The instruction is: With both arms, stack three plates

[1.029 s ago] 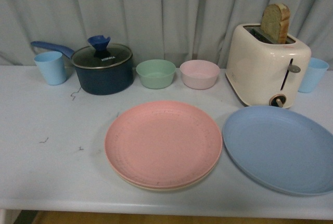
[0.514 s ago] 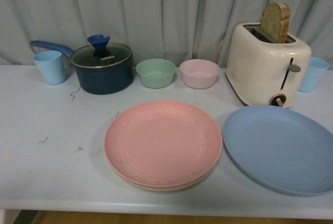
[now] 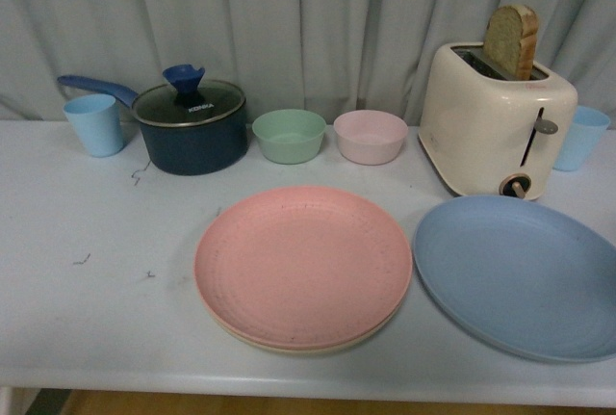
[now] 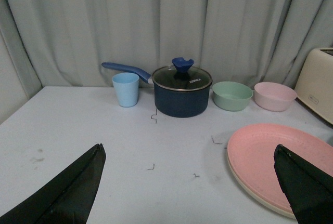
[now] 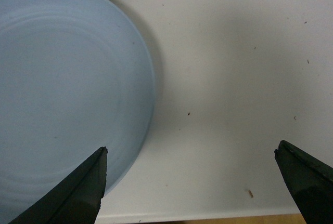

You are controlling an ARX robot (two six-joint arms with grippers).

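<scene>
Jaws, left and right, stand apart, empty. Blue plate [image 3: 520, 275]: rigid, light, likely slick; you should grip its rim.

front: faces table [image 3: 87, 328] | left wrist: low, shares pink plate [image 3: 302, 266] | right wrist: downward, close

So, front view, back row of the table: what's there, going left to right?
Along the back: light blue cup → dark blue lidded pot → green bowl → pink bowl → toaster → second light blue cup.
</scene>
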